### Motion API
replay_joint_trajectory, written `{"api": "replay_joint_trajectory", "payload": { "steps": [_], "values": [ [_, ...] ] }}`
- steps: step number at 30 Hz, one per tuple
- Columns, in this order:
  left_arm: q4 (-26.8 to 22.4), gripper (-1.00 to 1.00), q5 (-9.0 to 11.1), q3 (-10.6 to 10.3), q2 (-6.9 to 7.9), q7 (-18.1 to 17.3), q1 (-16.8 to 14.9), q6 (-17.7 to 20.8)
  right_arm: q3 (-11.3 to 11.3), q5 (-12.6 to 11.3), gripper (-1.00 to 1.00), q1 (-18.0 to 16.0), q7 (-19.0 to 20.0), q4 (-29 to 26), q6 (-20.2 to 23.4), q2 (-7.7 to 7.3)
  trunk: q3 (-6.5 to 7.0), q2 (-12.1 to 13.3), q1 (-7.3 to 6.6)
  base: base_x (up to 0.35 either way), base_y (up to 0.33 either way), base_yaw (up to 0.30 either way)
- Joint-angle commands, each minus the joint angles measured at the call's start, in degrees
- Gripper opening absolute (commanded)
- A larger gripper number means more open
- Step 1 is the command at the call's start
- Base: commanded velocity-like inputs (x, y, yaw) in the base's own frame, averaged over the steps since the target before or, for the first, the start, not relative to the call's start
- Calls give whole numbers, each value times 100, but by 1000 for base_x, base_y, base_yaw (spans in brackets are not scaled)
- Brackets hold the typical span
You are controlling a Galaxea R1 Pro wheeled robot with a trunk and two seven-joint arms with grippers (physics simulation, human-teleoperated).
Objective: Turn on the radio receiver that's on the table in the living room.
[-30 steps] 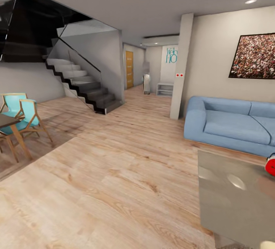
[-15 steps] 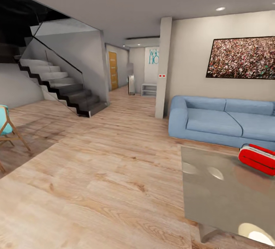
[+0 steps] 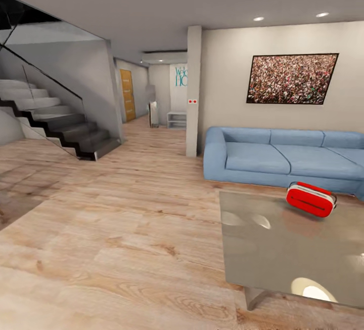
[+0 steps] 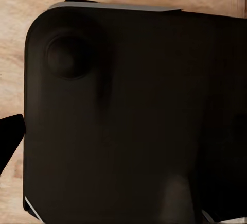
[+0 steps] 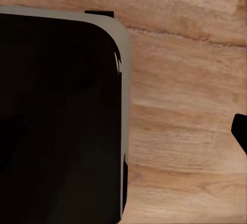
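One radio receiver (image 3: 311, 199), now wholly in the head view after the camera swung right, lies near the far edge of the table (image 3: 273, 249) before the sofa (image 3: 273, 160), signalling approach; neither gripper's state can be told.

Blue sofa (image 3: 283, 160) (beige wall behind), plank floor (image 3: 126, 229).
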Motion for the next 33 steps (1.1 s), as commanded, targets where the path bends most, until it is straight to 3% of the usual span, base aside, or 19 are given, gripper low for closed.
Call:
{"api": "replay_joint_trajectory", "payload": {
  "steps": [1, 33],
  "values": [
    [1, 100, -1, 0, -4, 2, 0, 0, 0, 0, 100, 0, -1, 0, 0, 0, 3, 0, 0, 0, 0, -275],
    [6, 100, -2, 0, -19, 19, 0, -8, -8, -9, 100, 0, 3, 0, 9, -9, 95, 0, 0, 0, 0, -275]
  ]
}}
